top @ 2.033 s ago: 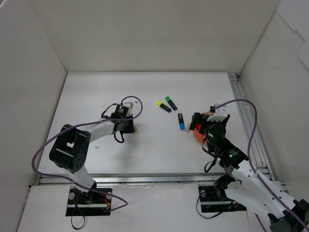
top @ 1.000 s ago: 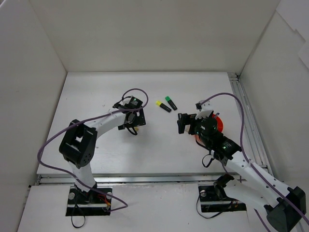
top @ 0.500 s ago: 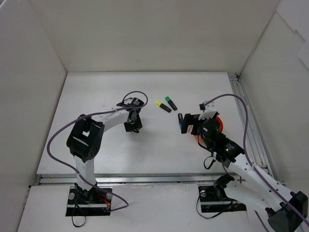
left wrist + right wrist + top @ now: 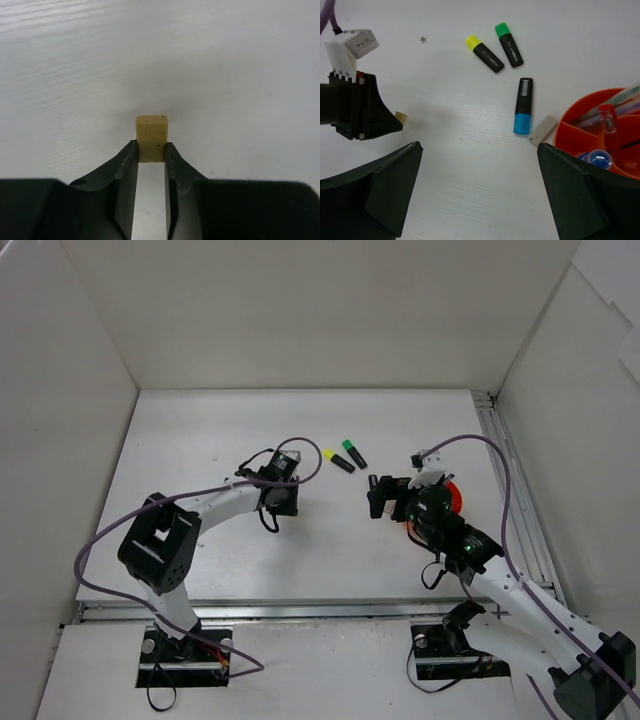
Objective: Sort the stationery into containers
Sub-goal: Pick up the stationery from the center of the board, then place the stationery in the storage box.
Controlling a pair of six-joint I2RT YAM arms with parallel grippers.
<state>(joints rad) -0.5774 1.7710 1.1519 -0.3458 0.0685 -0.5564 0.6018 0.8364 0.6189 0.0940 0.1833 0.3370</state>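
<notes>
My left gripper (image 4: pixel 151 150) is shut on a small cream eraser (image 4: pixel 152 137), which sticks out past the fingertips low over the white table. In the top view this gripper (image 4: pixel 280 496) is left of centre. My right gripper (image 4: pixel 480 146) hangs open and holds nothing. Ahead of it lie three black highlighters, capped yellow (image 4: pixel 484 53), green (image 4: pixel 509 44) and blue (image 4: pixel 523 112), plus a pale strip (image 4: pixel 543 130) beside the orange-red pot (image 4: pixel 572 116). The pot holds pens and a clear blue-capped tube (image 4: pixel 598 159). In the top view the right arm hides most of the pot (image 4: pixel 455 492).
White walls close the table on the left, back and right. A metal rail (image 4: pixel 505 475) runs along the right edge. Purple cables (image 4: pixel 500 465) loop over both arms. A tiny dark speck (image 4: pixel 423 38) lies near the yellow highlighter.
The left gripper has swung right toward the table's middle and closed on the eraser. The right gripper, still open, has shifted slightly left toward the blue highlighter.
</notes>
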